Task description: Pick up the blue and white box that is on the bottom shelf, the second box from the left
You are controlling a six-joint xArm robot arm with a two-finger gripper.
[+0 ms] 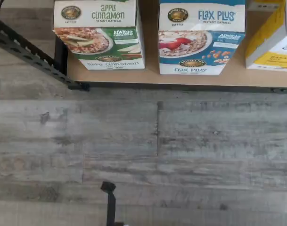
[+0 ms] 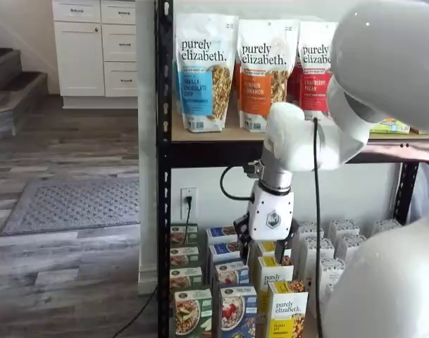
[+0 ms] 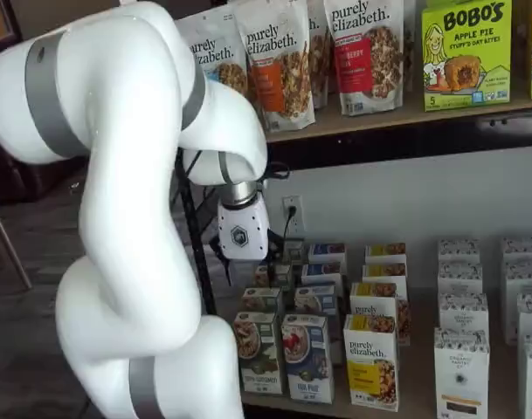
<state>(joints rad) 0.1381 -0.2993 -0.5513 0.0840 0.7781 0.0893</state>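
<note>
The blue and white box (image 1: 200, 40) reads "Flax Plus" and has a bowl picture with red berries. It stands upright at the front of the bottom shelf (image 1: 190, 81), between a green apple cinnamon box (image 1: 100, 35) and a yellow and white purely elizabeth box (image 1: 270, 42). It shows in both shelf views (image 2: 233, 311) (image 3: 307, 356). My gripper (image 2: 262, 243) (image 3: 235, 266) hangs above the rows of boxes, higher than the front blue box and apart from it. Its black fingers are mostly lost against the boxes, so I cannot see a gap. It holds nothing.
More boxes stand in rows behind and to the right (image 3: 462, 367). The black steel post (image 2: 163, 176) and a slanted black rail (image 1: 25, 49) edge the shelf. The upper board (image 2: 214, 134) carries granola bags. A thin black piece (image 1: 109, 202) shows over the grey wood floor.
</note>
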